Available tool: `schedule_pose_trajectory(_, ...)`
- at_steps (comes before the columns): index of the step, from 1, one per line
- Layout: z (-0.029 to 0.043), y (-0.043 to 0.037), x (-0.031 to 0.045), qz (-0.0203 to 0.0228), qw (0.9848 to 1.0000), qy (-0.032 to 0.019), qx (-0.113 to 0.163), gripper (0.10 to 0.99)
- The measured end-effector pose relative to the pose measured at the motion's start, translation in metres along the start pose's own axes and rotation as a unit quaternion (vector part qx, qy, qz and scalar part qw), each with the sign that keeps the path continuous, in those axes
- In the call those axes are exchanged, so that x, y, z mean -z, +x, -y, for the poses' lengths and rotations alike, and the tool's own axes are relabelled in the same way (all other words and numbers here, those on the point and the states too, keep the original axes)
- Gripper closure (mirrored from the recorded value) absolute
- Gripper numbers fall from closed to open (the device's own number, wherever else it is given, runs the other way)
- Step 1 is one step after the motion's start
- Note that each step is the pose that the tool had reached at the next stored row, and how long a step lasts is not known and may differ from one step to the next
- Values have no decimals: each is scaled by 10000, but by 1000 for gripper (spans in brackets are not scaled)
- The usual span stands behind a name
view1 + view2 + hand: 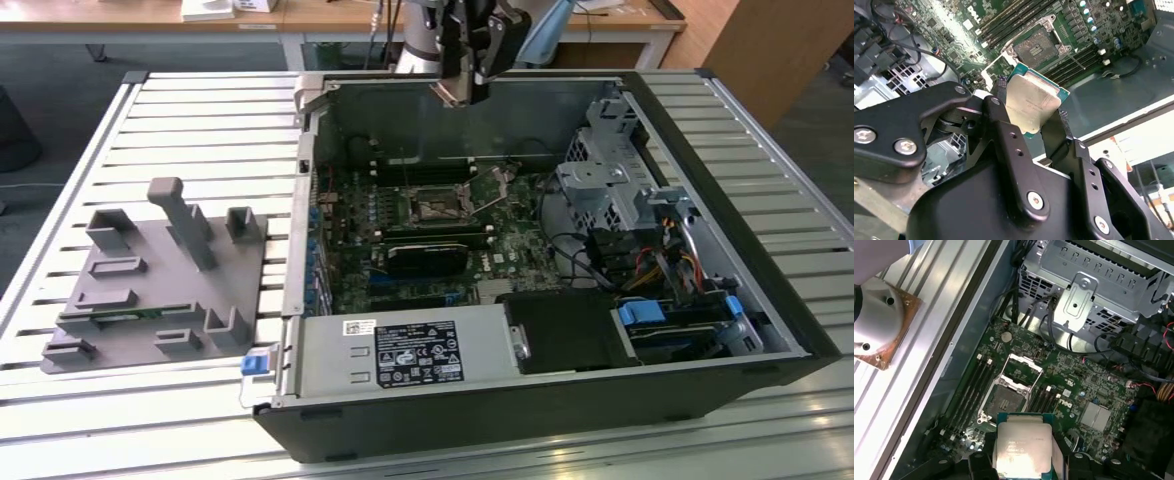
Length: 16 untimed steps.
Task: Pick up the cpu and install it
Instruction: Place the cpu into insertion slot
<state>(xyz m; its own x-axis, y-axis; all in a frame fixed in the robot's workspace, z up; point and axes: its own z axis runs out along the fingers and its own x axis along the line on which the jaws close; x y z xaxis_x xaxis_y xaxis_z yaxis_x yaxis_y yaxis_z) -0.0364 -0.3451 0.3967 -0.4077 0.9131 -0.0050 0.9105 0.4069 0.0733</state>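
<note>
Cpu (pixel 1031 102) clamped between the fingers (pixel 1004 130) — held well above the open socket (pixel 1040 46).

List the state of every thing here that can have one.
Silver-topped flat square cpu: gripped by two opposite edges, held in the air over the green motherboard.
Black two-finger gripper: shut on the cpu.
Black square cpu socket: open and empty, its metal cover plate raised.
Black computer case: lying on its side, side panel off.
</note>
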Motion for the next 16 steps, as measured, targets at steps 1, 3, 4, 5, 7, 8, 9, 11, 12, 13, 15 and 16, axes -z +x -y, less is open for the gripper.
schedule_pose_trajectory(1,-1,1,-1,4,10000,0,-54,561)
schedule_pose_trajectory(3,0,2,-5,14,9998,1,-193,561)
schedule_pose_trajectory(4,0,2,-7,21,9996,2,-281,561)
schedule_pose_trajectory(5,0,2,-9,28,9993,2,-376,561)
schedule_pose_trajectory(7,0,2,-14,41,9985,3,-554,561)
schedule_pose_trajectory(8,0,2,-16,47,9979,4,-643,561)
schedule_pose_trajectory(9,0,2,-18,54,9973,4,-730,561)
schedule_pose_trajectory(11,1,2,-21,67,9959,5,-902,561)
schedule_pose_trajectory(12,1,2,-23,73,9950,5,-991,561)
schedule_pose_trajectory(13,1,2,-25,79,9942,6,-1071,561)
schedule_pose_trajectory(15,1,3,-28,90,9924,7,-1224,561)
schedule_pose_trajectory(16,1,3,-29,95,9915,7,-1294,561)
